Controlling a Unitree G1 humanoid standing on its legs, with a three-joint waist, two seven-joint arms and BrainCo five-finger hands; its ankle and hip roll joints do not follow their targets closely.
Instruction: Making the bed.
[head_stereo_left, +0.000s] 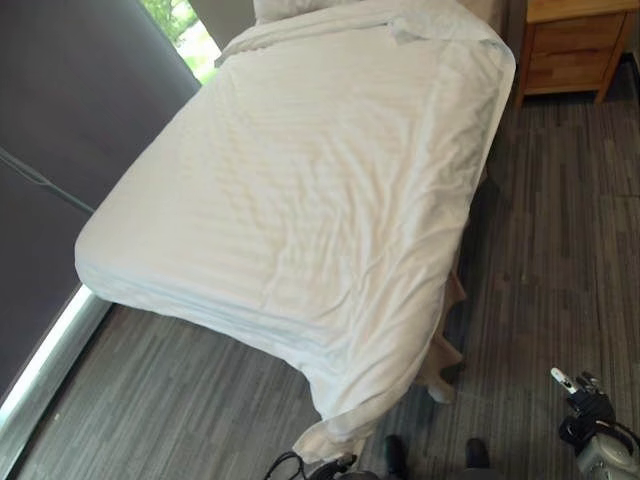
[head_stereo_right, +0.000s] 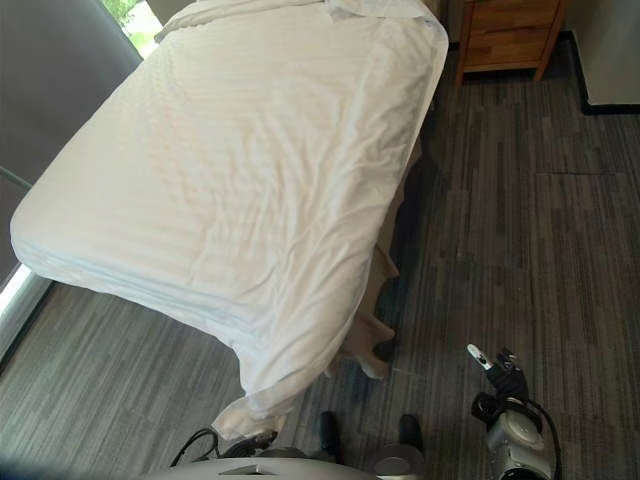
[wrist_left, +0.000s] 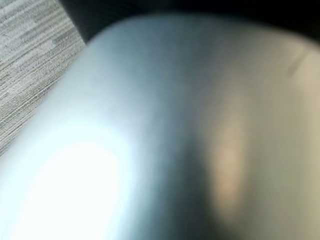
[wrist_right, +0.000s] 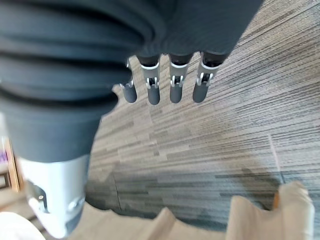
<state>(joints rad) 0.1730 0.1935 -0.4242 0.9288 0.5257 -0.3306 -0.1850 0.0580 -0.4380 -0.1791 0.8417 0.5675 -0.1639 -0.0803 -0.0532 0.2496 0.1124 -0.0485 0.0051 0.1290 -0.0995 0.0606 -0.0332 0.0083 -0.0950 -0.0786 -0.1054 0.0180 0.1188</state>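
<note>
Bed (head_stereo_left: 300, 190) is seen running away from the robot toward a wooden nightstand (head_stereo_left: 570, 50) at the far right; a dark wall panel (head_stereo_left: 70, 120) lies along its left side. The floor is grey striped carpet (head_stereo_right: 520, 220).

White duvet (head_stereo_right: 220, 170) is spread over the whole mattress, mostly flat, with soft creases gathered toward the near right. Its near right corner (head_stereo_right: 270, 395) hangs well below the mattress edge and is drawn out toward the robot, up to the left hand. A beige bed skirt (head_stereo_right: 375, 340) shows beneath the right side. At the head end a fold of linen (head_stereo_left: 430, 25) lies rumpled, with a pillow (head_stereo_left: 290, 8) just beyond it.

Right hand (wrist_right: 170, 82) is held low beside the bed's near right corner, well apart from the cloth; in its wrist view the fingers (wrist_right: 153, 90) hang straight and relaxed over the carpet, grasping nothing. The left hand's state cannot be told from its wrist view.

Step judged in hand: the spreading looks largely done, and the tidying of edges remains. The next move is judged to call for the drooping corner to be let go by the left hand and that hand drawn back, then the creases smoothed toward the foot.
</note>
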